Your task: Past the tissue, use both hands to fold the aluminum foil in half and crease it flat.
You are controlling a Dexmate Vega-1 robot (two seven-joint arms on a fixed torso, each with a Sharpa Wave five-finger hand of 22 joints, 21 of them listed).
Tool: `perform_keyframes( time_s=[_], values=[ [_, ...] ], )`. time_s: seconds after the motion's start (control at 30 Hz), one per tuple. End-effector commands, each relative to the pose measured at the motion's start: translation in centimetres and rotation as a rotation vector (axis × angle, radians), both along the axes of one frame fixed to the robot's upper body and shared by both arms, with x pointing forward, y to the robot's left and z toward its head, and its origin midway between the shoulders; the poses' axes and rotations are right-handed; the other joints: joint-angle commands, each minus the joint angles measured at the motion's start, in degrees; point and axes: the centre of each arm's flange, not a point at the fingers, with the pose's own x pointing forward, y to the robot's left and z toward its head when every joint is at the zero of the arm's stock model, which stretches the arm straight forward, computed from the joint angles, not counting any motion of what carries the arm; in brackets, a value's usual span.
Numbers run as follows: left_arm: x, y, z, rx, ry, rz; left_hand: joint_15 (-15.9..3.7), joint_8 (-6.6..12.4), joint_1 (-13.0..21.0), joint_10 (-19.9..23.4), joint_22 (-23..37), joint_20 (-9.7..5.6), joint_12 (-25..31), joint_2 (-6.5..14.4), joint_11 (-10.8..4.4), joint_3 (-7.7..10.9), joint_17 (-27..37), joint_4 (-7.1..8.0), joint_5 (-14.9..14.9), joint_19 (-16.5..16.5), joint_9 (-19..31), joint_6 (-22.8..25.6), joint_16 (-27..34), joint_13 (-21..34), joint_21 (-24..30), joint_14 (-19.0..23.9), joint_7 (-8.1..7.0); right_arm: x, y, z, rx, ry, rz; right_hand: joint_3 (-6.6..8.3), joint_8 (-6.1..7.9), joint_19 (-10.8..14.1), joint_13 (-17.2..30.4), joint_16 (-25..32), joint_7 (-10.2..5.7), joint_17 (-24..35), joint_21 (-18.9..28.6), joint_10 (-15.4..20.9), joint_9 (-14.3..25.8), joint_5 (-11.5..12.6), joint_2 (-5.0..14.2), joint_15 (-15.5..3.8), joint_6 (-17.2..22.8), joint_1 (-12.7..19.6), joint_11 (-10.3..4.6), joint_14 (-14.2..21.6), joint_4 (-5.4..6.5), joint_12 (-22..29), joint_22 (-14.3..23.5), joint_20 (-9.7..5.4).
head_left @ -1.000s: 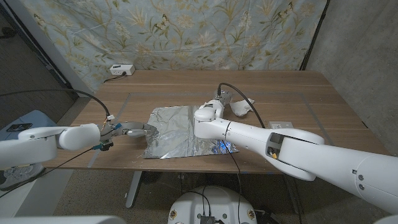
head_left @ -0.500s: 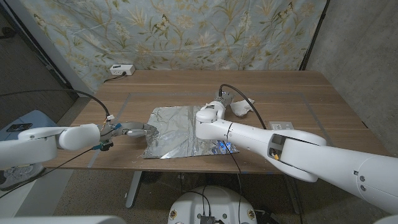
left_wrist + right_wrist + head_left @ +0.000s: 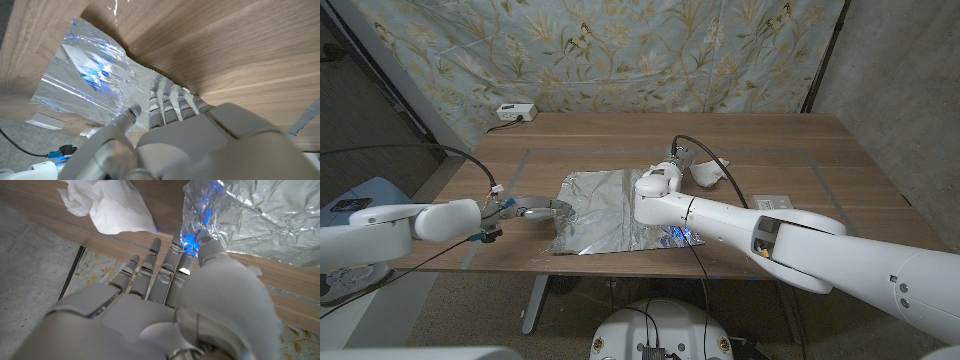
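Note:
A crinkled sheet of aluminum foil lies on the wooden table near its front edge. A crumpled white tissue sits just right of the foil's far right corner. My right hand is at that corner; in the right wrist view its thumb and fingertips pinch the raised foil corner, with the tissue beside it. My left hand reaches the foil's left edge. In the left wrist view its fingers touch the foil, thumb apart; a grip is not clear.
A white socket box stands at the table's far left edge, before the patterned curtain. A flat pale card lies on the table just behind my right forearm. A black cable arcs over the right wrist.
My right hand and wrist have shifted slightly to the right at the foil's far right corner. The left hand and the foil's left edge have stayed put.

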Motion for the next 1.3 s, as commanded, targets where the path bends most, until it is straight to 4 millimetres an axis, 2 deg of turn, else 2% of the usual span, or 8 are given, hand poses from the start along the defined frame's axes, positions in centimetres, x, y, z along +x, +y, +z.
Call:
perform_keyframes(
  time_s=[0.03, 0.23, 0.47, 0.53, 0.83, 1.3],
  values=[
    [0.0, 0.1, -0.1, -0.002, 0.006, 0.002, -0.10, 0.33, 0.7, -0.1, 0.0, -0.23, -0.3, 0.0, -0.14, 0.04, 0.0, -0.41, -0.1, -0.4, 0.3, 0.1, -0.1, 0.2, 0.4, -0.2, -0.14, -1.0, 0.6, 1.1, 0.000, -0.022, 0.017, -0.28, 0.23, 0.5, 0.2, 0.3, -0.03, 0.3, 0.0, 0.7, 0.1, -0.1, 0.08, -6.30, 0.8, 0.8, 0.26, 0.8, 0.03, 0.3, 0.1, -0.08],
    [0.1, 0.0, -0.2, -0.004, 0.010, 0.003, -0.13, 0.32, 0.9, -0.1, 0.0, -0.28, -0.2, 0.0, -0.14, 0.04, -0.1, -0.60, -0.2, -0.4, 0.3, 0.0, -0.1, 0.2, 0.4, -0.2, -0.20, -1.9, 1.0, 1.9, -0.008, -0.046, 0.034, -0.56, 0.19, 0.6, 0.3, 0.6, 0.31, 0.5, -0.1, 1.1, 0.1, -0.2, 0.25, -6.37, 1.1, 1.3, 0.47, 1.1, -0.02, 0.5, 0.1, -0.17],
    [0.1, 0.0, -0.3, -0.007, 0.014, 0.001, -0.08, 0.35, 1.1, -0.1, 0.0, -0.33, -0.2, -0.1, -0.17, 0.03, -0.1, -0.85, -0.2, -0.4, 0.3, 0.1, -0.2, 0.2, 0.4, -0.2, -0.22, -2.7, 1.3, 2.4, -0.016, -0.056, 0.042, -0.72, 0.21, 0.7, 0.4, 0.8, 0.26, 0.7, -0.1, 1.5, 0.1, -0.2, 0.46, -6.29, 1.5, 1.9, 0.06, 1.3, -0.10, 0.8, 0.1, -0.13],
    [0.1, 0.1, -0.3, -0.007, 0.013, 0.000, -0.15, 0.35, 1.1, -0.1, 0.0, -0.36, -0.2, -0.1, -0.17, 0.03, -0.1, -0.93, -0.3, -0.4, 0.3, 0.1, -0.2, 0.2, 0.4, -0.2, -0.25, -2.9, 1.5, 2.6, -0.015, -0.057, 0.045, -0.87, 0.19, 0.7, 0.3, 0.9, 0.28, 0.7, -0.1, 1.7, 0.1, -0.2, 0.53, -6.21, 1.7, 2.0, 0.48, 1.4, -0.06, 0.8, 0.1, -0.15],
    [0.3, 0.2, -0.3, -0.011, 0.022, 0.002, -0.26, 0.33, 1.4, -0.1, 0.0, -0.44, -0.2, -0.2, -0.22, 0.04, -0.1, -1.31, -0.3, -0.3, 0.3, 0.1, -0.2, 0.2, 0.4, -0.2, -0.33, -3.9, 2.4, 3.4, -0.033, -0.058, 0.065, -1.29, -0.03, 0.8, 0.5, 1.1, 0.79, 1.0, -0.2, 1.6, 0.1, -0.3, 0.69, -5.81, 1.7, 2.4, 0.61, 1.5, 0.01, 0.9, 0.1, -0.09],
    [0.4, 0.6, -0.4, -0.026, 0.031, 0.013, -0.45, 0.33, 1.7, -0.2, 0.0, -0.49, -0.3, -0.2, -0.21, 0.04, -0.1, -1.88, -0.4, -0.3, 0.3, 0.0, -0.2, 0.2, 0.5, -0.2, -0.59, -4.6, 4.2, 4.8, -0.080, -0.040, 0.090, -1.86, -0.43, 0.8, 0.7, 1.4, 1.09, 1.4, -0.3, 1.7, 0.2, -0.5, 1.09, -5.73, 1.6, 3.0, 0.80, 1.5, 0.07, 1.2, 0.1, -0.08]
  ],
)
